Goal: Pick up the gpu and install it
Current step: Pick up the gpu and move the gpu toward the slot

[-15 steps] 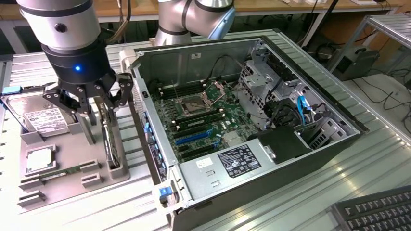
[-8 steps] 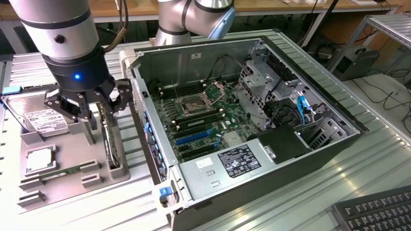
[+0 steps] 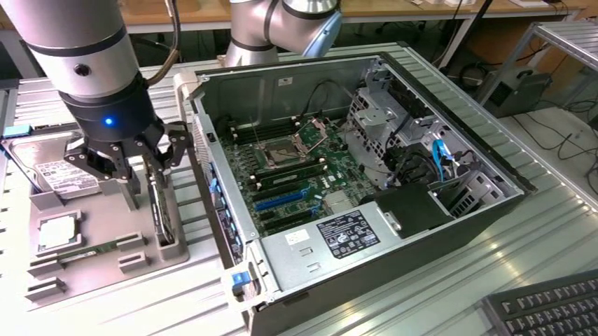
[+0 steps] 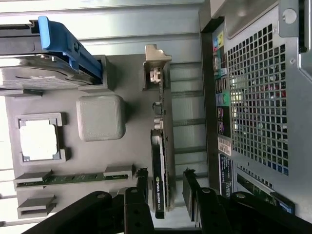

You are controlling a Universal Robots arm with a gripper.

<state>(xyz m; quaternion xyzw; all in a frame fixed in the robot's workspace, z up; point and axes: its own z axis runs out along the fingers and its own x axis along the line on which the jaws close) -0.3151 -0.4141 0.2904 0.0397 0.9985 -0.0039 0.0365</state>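
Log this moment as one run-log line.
stage: pre-grasp | tool: open, straddling gpu | gpu: on edge in gray tray, not lifted

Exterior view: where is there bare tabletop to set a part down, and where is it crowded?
Free: table between computer case and keyboard. Crowded: parts tray, where the open gripper straddles the gpu beside the case.

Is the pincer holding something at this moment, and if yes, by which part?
Nothing is held yet. The open pincer straddles one end of the gpu, which stands on its edge in the grey tray.
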